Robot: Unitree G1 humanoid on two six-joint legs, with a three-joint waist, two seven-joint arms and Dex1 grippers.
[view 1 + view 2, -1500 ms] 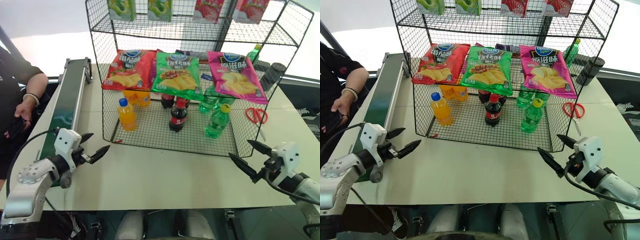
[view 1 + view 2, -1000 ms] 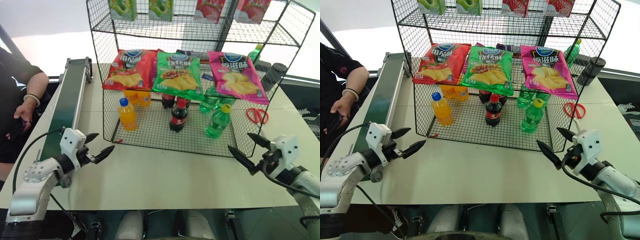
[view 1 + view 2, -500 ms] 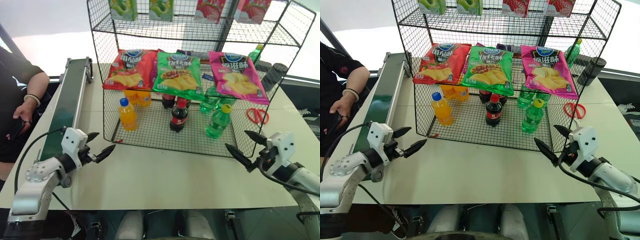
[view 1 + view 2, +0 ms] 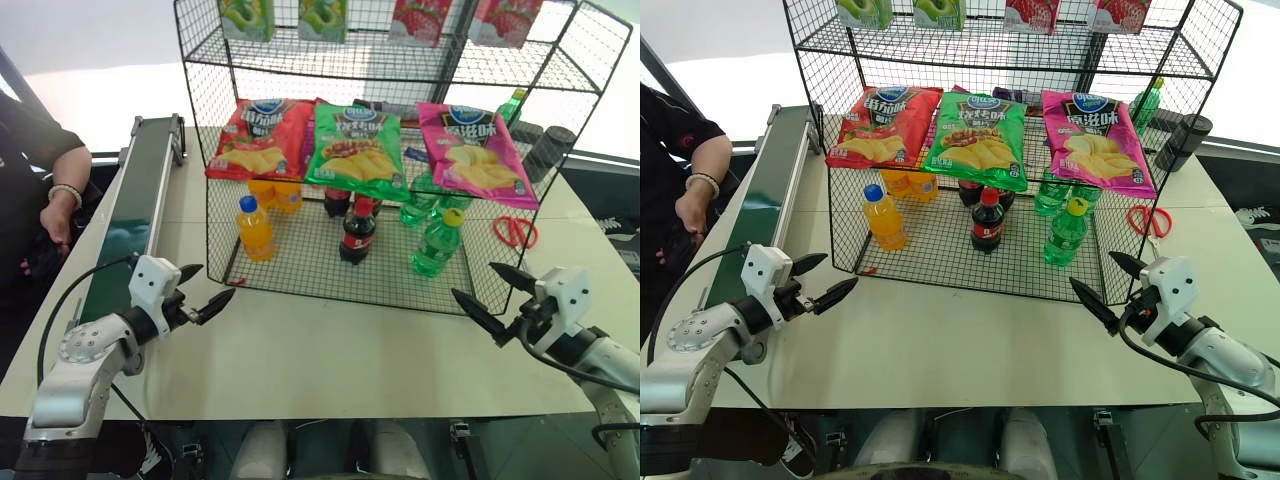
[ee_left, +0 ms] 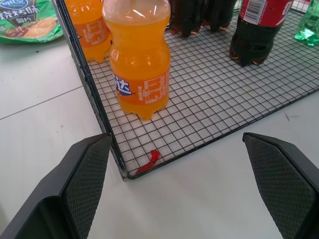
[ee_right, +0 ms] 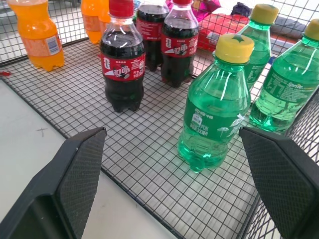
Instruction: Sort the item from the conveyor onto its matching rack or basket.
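A large black wire-mesh shelving rack [image 4: 215, 215] stands on a white table [image 4: 330, 350], with red, green and pink snack bags [image 4: 356, 148] hung across its front. On the rack's bottom tier, a small clear-green plastic soda bottle with a yellow cap and green label [image 4: 436, 244] stands upright near the right front corner, with more green bottles [image 6: 282, 89] just behind it. A dark cola bottle with a red cap [image 4: 356, 231] stands in the middle, and an orange drink bottle with a blue cap [image 4: 253, 229] stands toward the left. A long dark green conveyor belt in a grey metal frame [image 4: 135, 215] runs along the table's left edge, and a person's hand [image 4: 55, 215] rests beside it. Red scissors [image 4: 514, 230] lie on the table to the right of the rack. The left claw [image 4: 203, 294] hovers over the table by the rack's left front corner, spread wide and holding nothing. The right claw [image 4: 492, 299] hovers by the right front corner, likewise spread and holding nothing.
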